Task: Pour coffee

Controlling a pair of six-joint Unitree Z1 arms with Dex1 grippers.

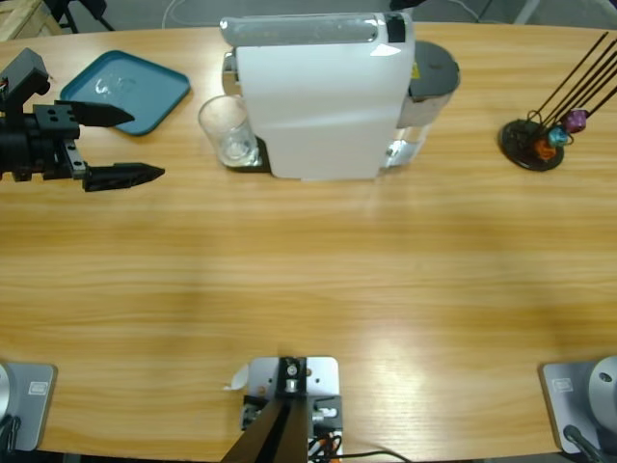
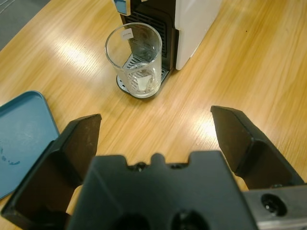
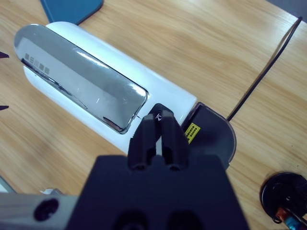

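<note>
Coffee not discernible; clear glass [image 2: 134,60] sits on drip tray of white coffee machine [image 1: 318,96]. Left gripper [image 2: 156,136] jaws wide apart, near glass. Right gripper [image 3: 160,125] closed above machine top.

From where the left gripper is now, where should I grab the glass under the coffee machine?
Grip the glass around its upper wall, coming in level from the open table side where the left gripper already faces it with jaws spread. It stands upright on the drip tray, with the coffee machine close behind it, so the far side is blocked. Its straight round wall should suit a side pinch.
</note>
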